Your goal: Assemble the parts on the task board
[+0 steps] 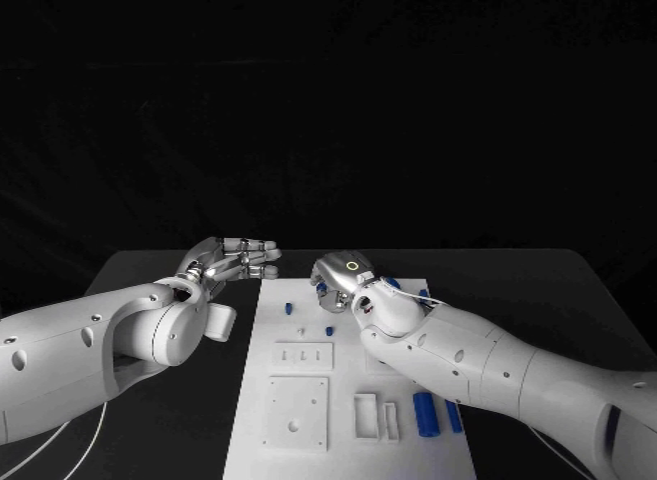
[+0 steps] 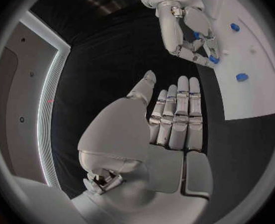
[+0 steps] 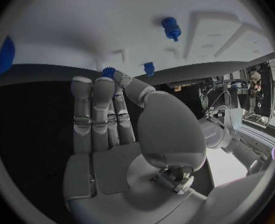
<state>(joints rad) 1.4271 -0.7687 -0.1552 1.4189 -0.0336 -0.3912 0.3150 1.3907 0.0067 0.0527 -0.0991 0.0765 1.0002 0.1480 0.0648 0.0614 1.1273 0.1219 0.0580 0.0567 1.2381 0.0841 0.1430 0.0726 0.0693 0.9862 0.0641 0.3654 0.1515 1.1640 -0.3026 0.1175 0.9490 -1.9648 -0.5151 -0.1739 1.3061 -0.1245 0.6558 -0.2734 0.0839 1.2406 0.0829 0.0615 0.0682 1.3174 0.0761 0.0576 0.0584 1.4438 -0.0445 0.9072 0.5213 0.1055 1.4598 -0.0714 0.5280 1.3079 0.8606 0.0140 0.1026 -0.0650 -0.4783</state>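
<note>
The tabletop (image 1: 155,265) was dark and matte, its far edge running straight across the head view. Beyond that edge hung a black backdrop (image 1: 328,120) — unlit, faintly wrinkled like cloth, taking up everything above the tabletop. In the left wrist view a grey wall panel (image 2: 22,99) stood beside the black surface, edged by a thin bright light strip (image 2: 45,109) curving along its border. In the right wrist view, past the tabletop's edge, lay a cluttered area of equipment (image 3: 252,92) and cables — too small to make out.
</note>
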